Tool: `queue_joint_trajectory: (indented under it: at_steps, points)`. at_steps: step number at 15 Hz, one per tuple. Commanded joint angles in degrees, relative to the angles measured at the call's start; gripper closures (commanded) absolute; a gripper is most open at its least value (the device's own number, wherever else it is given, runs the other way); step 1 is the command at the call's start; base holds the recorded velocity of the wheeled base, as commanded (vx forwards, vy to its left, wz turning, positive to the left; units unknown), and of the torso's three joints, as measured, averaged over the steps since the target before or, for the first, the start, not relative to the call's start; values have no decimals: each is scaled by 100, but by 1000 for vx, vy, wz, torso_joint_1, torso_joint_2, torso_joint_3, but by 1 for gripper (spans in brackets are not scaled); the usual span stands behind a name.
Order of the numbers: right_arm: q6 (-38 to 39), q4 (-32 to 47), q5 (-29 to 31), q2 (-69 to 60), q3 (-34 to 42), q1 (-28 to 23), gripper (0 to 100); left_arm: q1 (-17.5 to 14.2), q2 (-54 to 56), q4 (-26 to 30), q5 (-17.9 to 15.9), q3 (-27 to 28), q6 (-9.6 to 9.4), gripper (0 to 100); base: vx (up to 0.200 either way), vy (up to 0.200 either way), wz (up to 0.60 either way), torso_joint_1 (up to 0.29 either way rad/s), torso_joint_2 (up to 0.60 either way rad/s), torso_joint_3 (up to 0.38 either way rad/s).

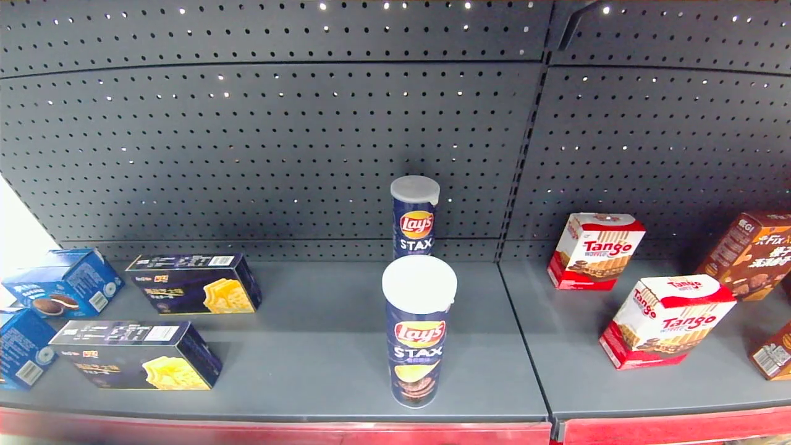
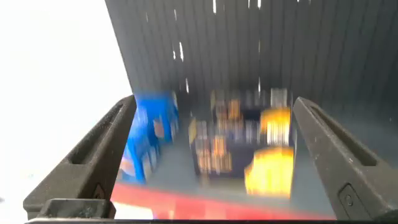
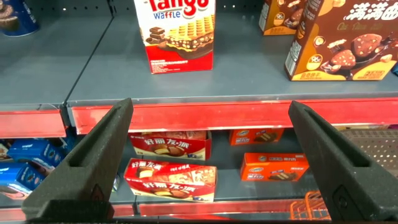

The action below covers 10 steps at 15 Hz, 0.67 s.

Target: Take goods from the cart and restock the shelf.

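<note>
Both grippers are wide open with nothing in them. The left gripper [image 2: 211, 168] hangs just off the front lip of the grey metal shelf [image 1: 309, 346], black fingers spread, with some blurry blue and dark boxes past them. The right gripper [image 3: 211, 158] is released too, facing the red front strip [image 1: 278, 429]. Under that strip there's a lower tier with red snack boxes [image 3: 171, 180] and an orange snack box [image 3: 273, 167].

On the shelf, nearest the edge in the middle, a tall navy chip can with a white lid [image 1: 419, 334] stands upright. Left of it is a dark navy box with a yellow pastry picture [image 1: 136, 353], then a blue cookie box [image 1: 21, 346] at the far left. To the right is a red-and-white wafer box [image 1: 667, 321].

Further back there's a second navy chip can with a grey lid [image 1: 414, 216], right behind the first. The back row also has another dark navy box [image 1: 194, 283], another blue cookie box [image 1: 65, 283], a second wafer box [image 1: 594, 250] and a brown biscuit box [image 1: 751, 253]. Behind it all is the dark perforated back panel [image 1: 278, 142].
</note>
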<state>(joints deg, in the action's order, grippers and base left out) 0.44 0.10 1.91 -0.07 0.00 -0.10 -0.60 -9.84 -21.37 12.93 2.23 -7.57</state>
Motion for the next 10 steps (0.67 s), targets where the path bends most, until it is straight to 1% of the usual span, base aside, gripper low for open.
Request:
queue_joint_trajectory:
  at_steps: [1,2,3,4,5,6,7,8,10]
  points:
    - [0,-1,2,7,0,1,0,16,861,792,-89,-223,186,0,0,0,0,0,0,0]
    - [0,-1,2,7,0,1,0,25,984,1276,-142,-223,265,0,0,0,0,0,0,0]
    - [0,-1,2,7,0,1,0,25,984,1399,-309,-223,388,0,0,0,0,0,0,0]
    - [0,-1,2,7,0,1,0,25,984,1575,-696,-223,581,0,0,0,0,0,0,0]
    - [0,-1,2,7,0,1,0,25,984,1680,-872,-223,652,0,0,0,0,0,0,0]
    - [0,-1,2,7,0,1,0,25,984,1952,-1091,-223,704,0,0,0,0,0,0,0]
    - [0,-1,2,7,0,1,0,25,984,2058,-1109,-223,827,0,0,0,0,0,0,0]
    - [0,-1,2,7,0,1,0,25,984,2084,-1091,-223,871,0,0,0,0,0,0,0]
    - [0,-1,2,7,0,1,0,42,984,2102,-1030,-223,880,0,0,0,0,0,0,0]
